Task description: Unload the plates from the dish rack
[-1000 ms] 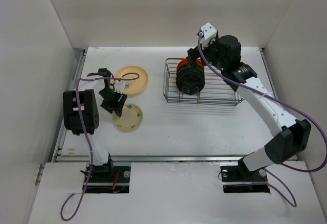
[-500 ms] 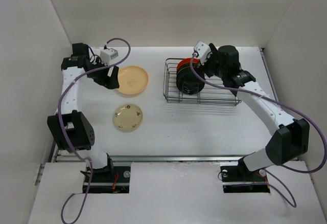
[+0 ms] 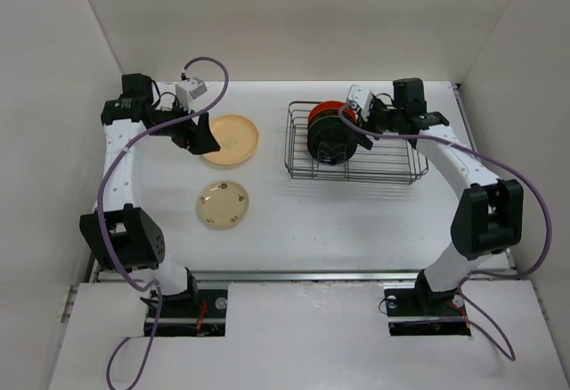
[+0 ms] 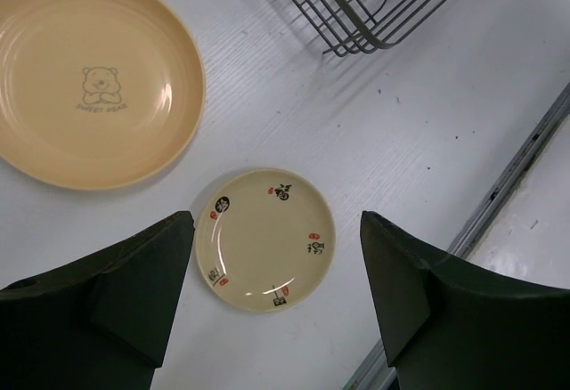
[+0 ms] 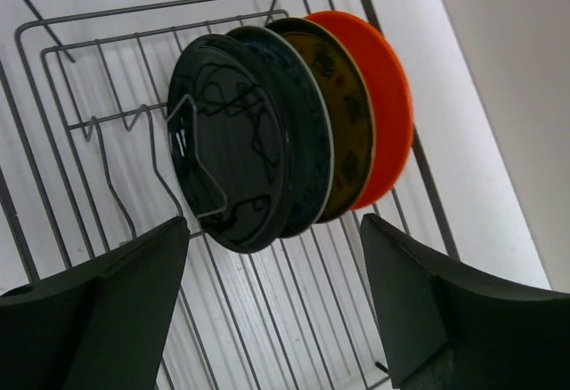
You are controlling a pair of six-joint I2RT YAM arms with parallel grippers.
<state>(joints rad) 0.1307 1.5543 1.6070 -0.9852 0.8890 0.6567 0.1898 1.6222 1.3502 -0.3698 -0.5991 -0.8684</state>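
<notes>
Unloaded stock, nearest: cream plate (image 4: 264, 239), small, round, glossy glaze with little red and black marks, lying flat on the white surface (image 3: 294, 221); just beyond it, apart, peach plate (image 4: 93, 74), large, shallow, smooth, a faint bear printed at centre, also flat. Left hand (image 4: 274, 223) hangs above these two, fingers spread wide, holding nothing. Further back to the right, dish rack (image 3: 356, 174), rectangular basket of thin dark wire with zigzag dividers; four plates stand on edge at its left end, packed close: dark front plate (image 5: 227, 145) with line pattern, teal plate (image 5: 303, 114), yellow patterned plate (image 5: 343, 87), orange-red plate (image 5: 392, 96) rearmost. Right hand (image 5: 274, 221) faces the stack, fingers spread, nothing held. Hazards, as judged: rims sit so near one another that a closing finger may pinch two plates or jam between them; a divider wire crosses the dark front plate and may be caught in the grasp; glazed rims are slick and may slip from a shallow pinch; the light wire rack may drag or lift if a rising plate snags.
</notes>
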